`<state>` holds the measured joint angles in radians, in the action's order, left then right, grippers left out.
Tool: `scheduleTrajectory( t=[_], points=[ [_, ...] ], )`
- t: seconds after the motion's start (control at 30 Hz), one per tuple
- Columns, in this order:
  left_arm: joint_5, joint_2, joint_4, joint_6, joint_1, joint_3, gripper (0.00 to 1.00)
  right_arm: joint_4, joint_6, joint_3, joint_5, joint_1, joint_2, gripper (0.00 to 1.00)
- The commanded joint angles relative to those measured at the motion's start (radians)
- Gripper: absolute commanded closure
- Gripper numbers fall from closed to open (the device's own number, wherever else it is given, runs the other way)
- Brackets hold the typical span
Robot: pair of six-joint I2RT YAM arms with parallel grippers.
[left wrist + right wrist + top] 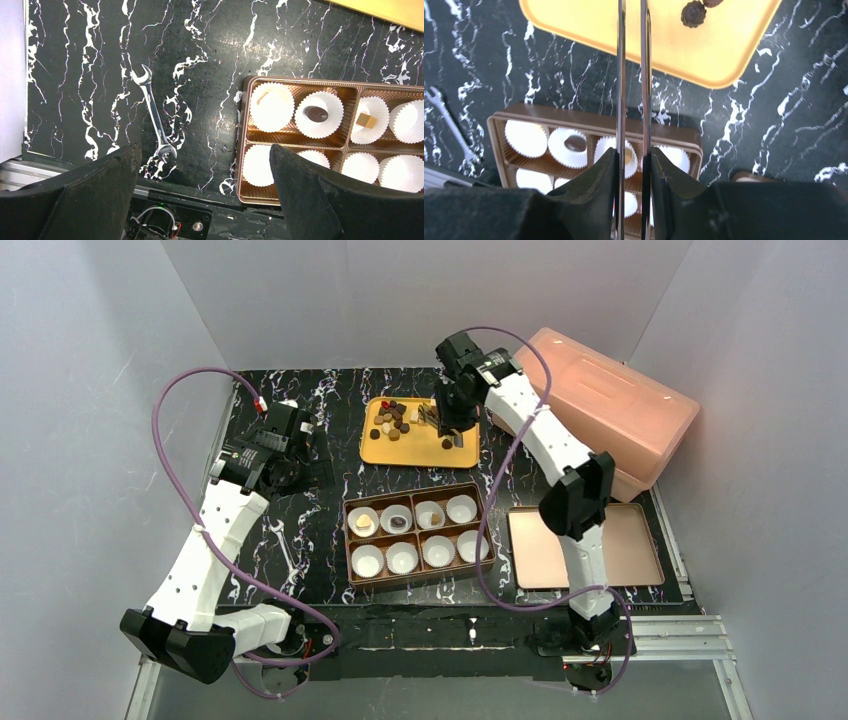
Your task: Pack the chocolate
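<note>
Bright, even light with soft shadows; the yellow tray (724,50) glares, the near left fingers (90,200) blur dark.

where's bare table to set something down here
Bare black marble table between the yellow plastic tray and the left hand, and the strip between that tray and the brown cup box. Crowded: the chocolate pieces on the tray beside the right hand holding metal tweezers.
</note>
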<state>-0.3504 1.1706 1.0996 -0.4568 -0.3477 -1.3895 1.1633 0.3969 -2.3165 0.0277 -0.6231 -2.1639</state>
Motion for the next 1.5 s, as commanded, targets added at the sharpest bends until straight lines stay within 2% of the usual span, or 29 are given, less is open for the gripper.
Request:
scheduleTrajectory(
  t=[0.0, 0.3, 0.6, 0.83, 1.07, 1.47],
  points=[
    [0.001, -0.028, 0.009, -0.006, 0.007, -0.015, 0.01, -0.002, 0.008, 0.066, 0.014, -0.017, 0.171, 0.70],
    [0.012, -0.031, -0.014, -0.006, 0.007, 0.004, 0.00, 0.003, 0.019, 0.253, 0.021, -0.062, 0.375, 0.70],
    [0.020, -0.023, -0.020, -0.006, 0.007, 0.006, 0.00, -0.016, 0.057, 0.537, 0.016, -0.098, 0.622, 0.70],
    [0.016, -0.024, -0.020, -0.007, 0.007, 0.013, 0.01, -0.015, 0.104, 0.715, 0.003, -0.124, 0.750, 0.70],
    [0.024, -0.019, -0.023, -0.016, 0.007, 0.020, 0.00, -0.017, 0.133, 0.820, -0.010, -0.140, 0.817, 0.70],
    [0.030, -0.016, -0.021, -0.018, 0.007, 0.017, 0.00, -0.043, 0.153, 0.918, 0.016, -0.151, 0.823, 0.70]
  ],
)
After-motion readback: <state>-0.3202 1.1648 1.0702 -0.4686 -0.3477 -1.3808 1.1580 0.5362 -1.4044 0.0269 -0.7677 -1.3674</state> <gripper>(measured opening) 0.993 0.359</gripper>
